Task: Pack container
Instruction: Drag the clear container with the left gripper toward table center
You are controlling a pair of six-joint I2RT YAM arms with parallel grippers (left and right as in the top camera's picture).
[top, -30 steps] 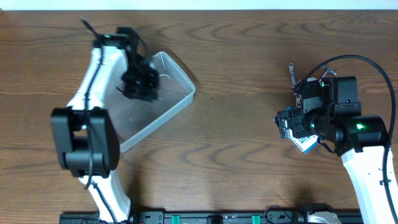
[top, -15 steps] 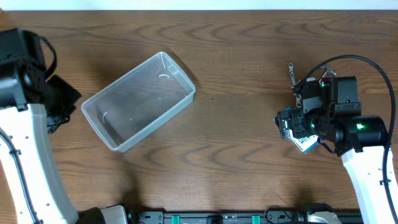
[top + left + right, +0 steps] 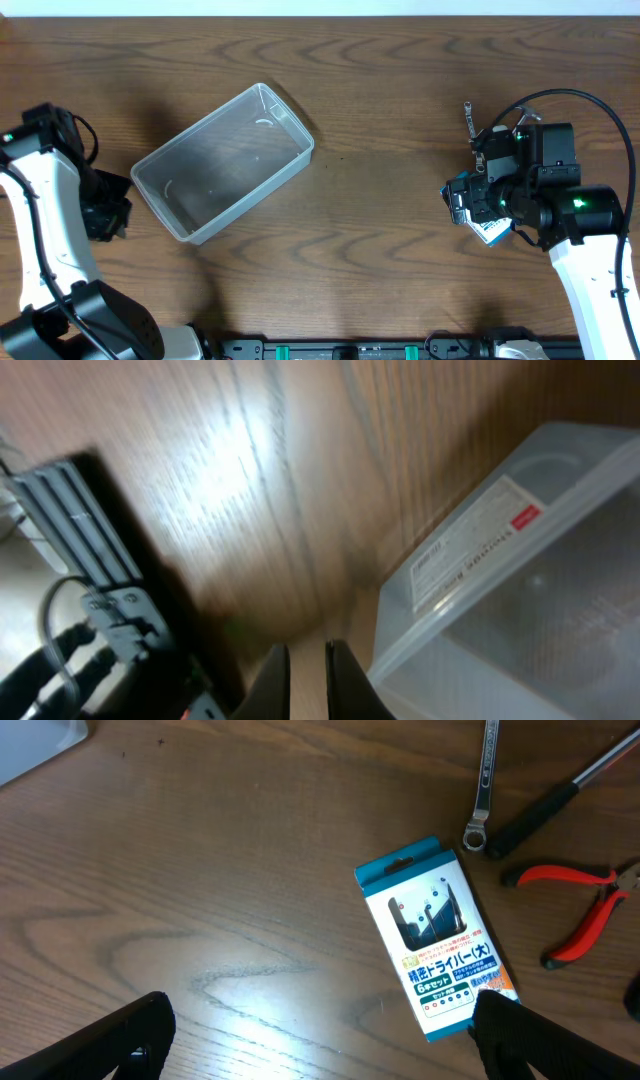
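The container (image 3: 222,162) is a clear rectangular tub lying at an angle on the wooden table, left of centre, with nothing in it. In the left wrist view its labelled end wall (image 3: 480,550) fills the right side. My left gripper (image 3: 106,214) hangs left of the tub, apart from it; its fingers are shut (image 3: 305,660) with nothing between them. My right gripper (image 3: 468,204) stands wide open (image 3: 325,1040) at the right of the table above a blue screwdriver pack (image 3: 435,935), with nothing held. Its right fingertip (image 3: 520,1035) overlaps the pack's lower corner.
Beside the pack lie a silver wrench (image 3: 485,780), a black-handled screwdriver (image 3: 545,810) and red-handled pliers (image 3: 585,910). The wrench (image 3: 467,120) also shows from overhead. A black rail (image 3: 75,525) runs along the table's edge near the left arm.
My left arm has swung off the container, where it hung a second ago, to the table left of it. The tub lies uncovered. The right arm has not moved.
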